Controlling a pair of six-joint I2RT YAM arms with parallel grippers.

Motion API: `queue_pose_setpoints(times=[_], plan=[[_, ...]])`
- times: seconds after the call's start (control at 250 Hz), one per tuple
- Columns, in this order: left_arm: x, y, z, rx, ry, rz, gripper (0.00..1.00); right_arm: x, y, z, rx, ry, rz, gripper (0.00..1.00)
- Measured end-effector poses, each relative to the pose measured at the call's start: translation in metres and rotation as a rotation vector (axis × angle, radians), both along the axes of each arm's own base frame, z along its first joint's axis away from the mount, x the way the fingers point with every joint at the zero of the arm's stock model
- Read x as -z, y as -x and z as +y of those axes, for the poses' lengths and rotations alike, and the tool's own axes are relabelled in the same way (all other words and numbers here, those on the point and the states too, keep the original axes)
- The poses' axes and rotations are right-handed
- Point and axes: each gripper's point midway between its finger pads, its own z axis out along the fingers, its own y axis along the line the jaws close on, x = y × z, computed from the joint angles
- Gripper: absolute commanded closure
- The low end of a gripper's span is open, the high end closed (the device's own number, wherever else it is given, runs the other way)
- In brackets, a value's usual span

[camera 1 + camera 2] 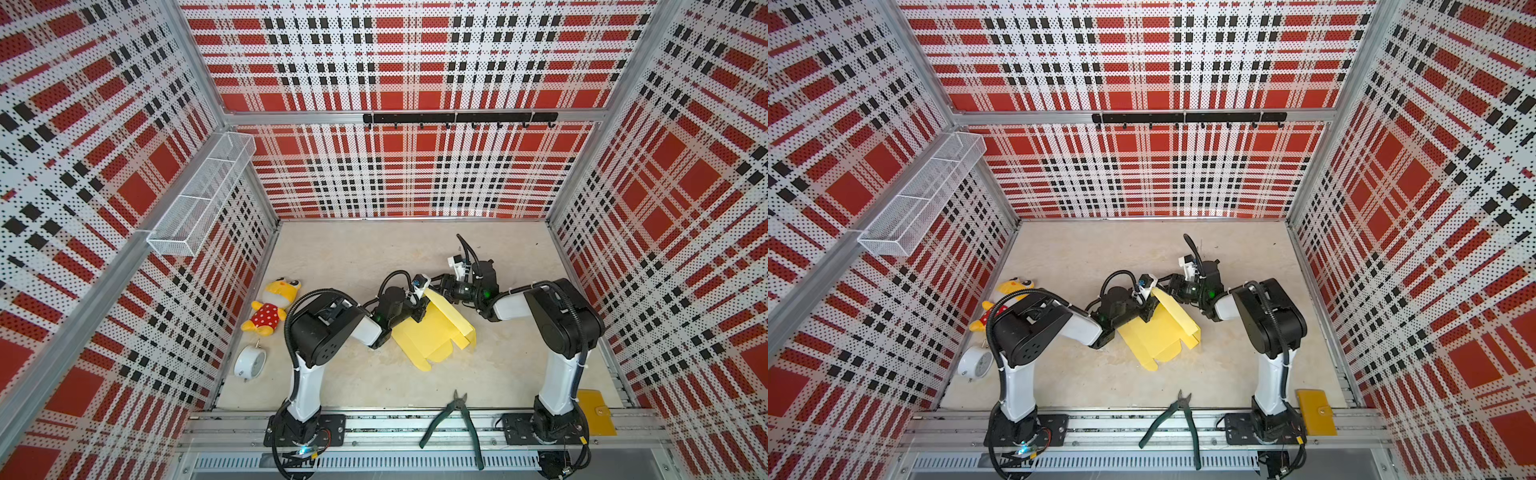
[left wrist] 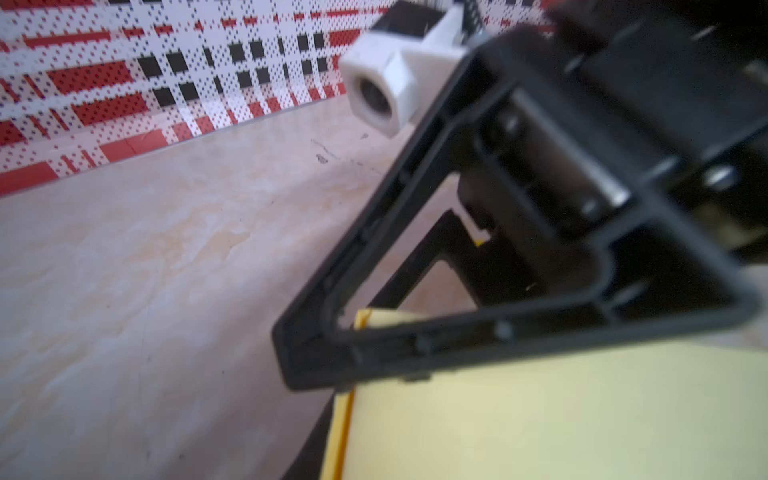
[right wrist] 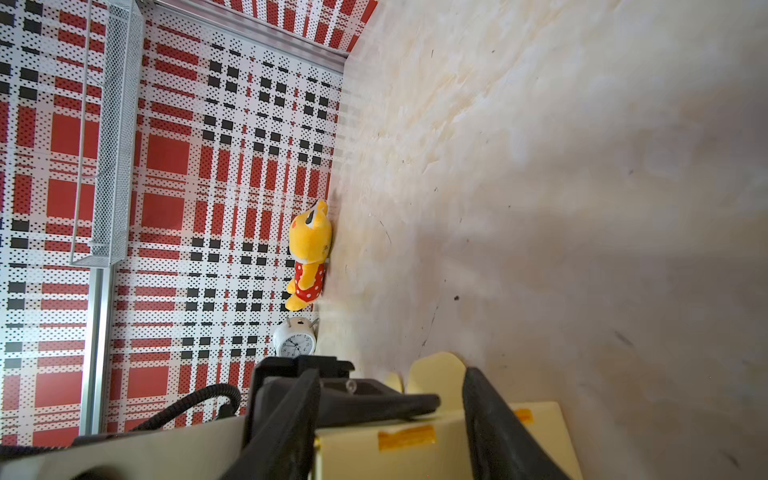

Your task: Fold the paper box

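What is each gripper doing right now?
Left gripper: at the edge of the paper box; open or closed cannot be told.
Right gripper: jaws part shut, around its raised flap.

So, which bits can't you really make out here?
- Whether the left fingers grip the paper box: the arm covers the contact in both top views; the left wrist view is blurred.
- Plush toy: half hidden behind the left arm in a top view.
- Yellow wallet: partly behind the right arm in a top view.
- Clock face: too small in both top views.
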Motion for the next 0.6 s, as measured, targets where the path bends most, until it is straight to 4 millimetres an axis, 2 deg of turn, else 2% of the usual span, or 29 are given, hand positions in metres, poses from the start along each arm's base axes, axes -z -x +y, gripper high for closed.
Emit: queue_pose_setpoints(times=[0.132, 0.288, 0.536, 0.6], plan=[[-0.0047, 0.0014, 0.0017, 0.007, 0.028, -0.005, 0.76, -0.0009, 0.0001, -0.0006, 0.000, 0.000, 0.001, 0.44], [-0.0064, 0.0010, 0.0037, 0.011, 0.038, -0.010, 1.00, -0.0003, -0.0001, -0.0018, 0.001, 0.000, 0.006, 0.44], [-0.0057, 0.0021, 0.0035, 0.015, 0.037, -0.009, 1.00, 0.0005, -0.0007, -0.0034, 0.004, 0.002, 0.010, 0.44], [-0.0056, 0.0021, 0.0037, 0.015, 0.035, -0.011, 0.79, 0.0006, -0.0006, -0.0034, 0.004, 0.002, 0.011, 0.44]])
